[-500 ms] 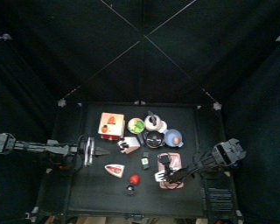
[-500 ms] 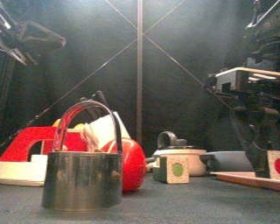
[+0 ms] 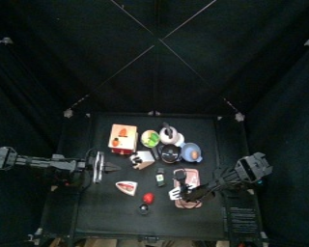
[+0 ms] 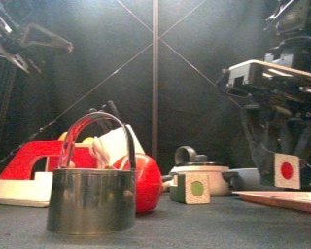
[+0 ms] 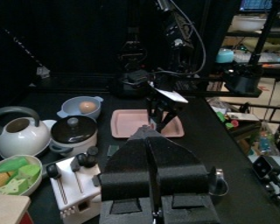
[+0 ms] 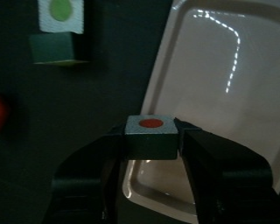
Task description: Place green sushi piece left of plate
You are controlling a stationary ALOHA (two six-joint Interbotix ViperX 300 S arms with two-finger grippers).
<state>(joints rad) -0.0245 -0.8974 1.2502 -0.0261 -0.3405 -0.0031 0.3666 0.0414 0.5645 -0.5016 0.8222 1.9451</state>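
The green sushi piece (image 6: 60, 35), a small block with a green dot on its white face, stands on the black table beside the pale pink plate (image 6: 213, 79). It also shows in the front view (image 4: 190, 187), left of the plate's rim (image 4: 282, 198). My right gripper (image 6: 152, 144) hangs over the plate's left edge, shut on a different block, a sushi piece with a red dot (image 6: 152, 127), which is raised above the plate (image 4: 287, 170). My left gripper (image 5: 154, 153) rests shut at the table's left side (image 3: 103, 164), away from both.
A metal pot with a bail handle (image 4: 90, 199) and a red fruit (image 4: 145, 183) stand close to the front edge. Behind them are a white teapot (image 4: 204, 177), a blue bowl (image 5: 84, 105) and a red and white toy (image 4: 28, 170).
My right gripper has risen and shifted left in the front view, lifting the red-dot piece off the plate. The left arm has not moved.
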